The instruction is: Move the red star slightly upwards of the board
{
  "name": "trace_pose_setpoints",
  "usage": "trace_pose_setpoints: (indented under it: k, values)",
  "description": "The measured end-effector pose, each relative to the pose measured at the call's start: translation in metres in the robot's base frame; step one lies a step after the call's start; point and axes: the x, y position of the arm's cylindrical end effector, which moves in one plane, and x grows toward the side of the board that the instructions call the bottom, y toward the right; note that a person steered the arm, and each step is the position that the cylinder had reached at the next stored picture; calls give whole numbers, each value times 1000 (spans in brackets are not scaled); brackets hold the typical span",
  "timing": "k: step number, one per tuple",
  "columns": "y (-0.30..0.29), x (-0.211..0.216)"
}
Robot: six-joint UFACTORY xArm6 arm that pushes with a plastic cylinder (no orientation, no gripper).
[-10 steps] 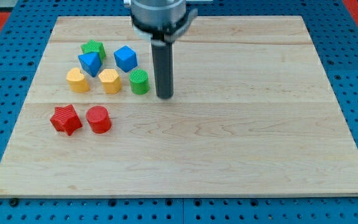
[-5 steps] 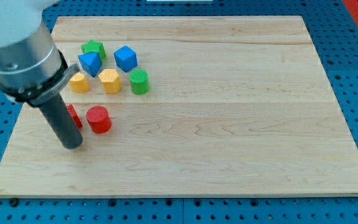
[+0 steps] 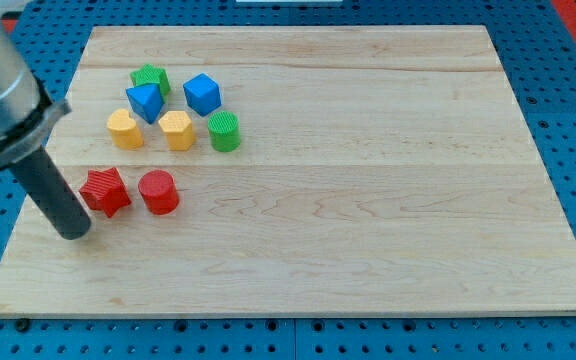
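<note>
Eight blocks sit on the table (image 3: 368, 200), all in its left half, and the red star (image 3: 104, 191) is the one that matters: it lies near the view's left edge, just beside the red cylinder (image 3: 158, 192) on its right. My tip (image 3: 74, 232) rests on the wood just below and to the left of the star, close but apparently not touching. That spot makes sense, I judge, because a push toward the view's top has to start from beneath the block (though the tip looks a little too far left for a straight shove). There are no fingers on this rod, so nothing is apart or clamped.

Above the star, well apart, lie the yellow heart (image 3: 124, 129), yellow hexagon (image 3: 176, 130), green cylinder (image 3: 224, 131), two blue blocks (image 3: 145, 101) and a green block (image 3: 150, 77).
</note>
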Motion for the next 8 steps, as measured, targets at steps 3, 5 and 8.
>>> trace_pose_setpoints:
  k: [3,5,8]
  values:
    - [5,-21]
    - [2,-42]
    - [52,-3]
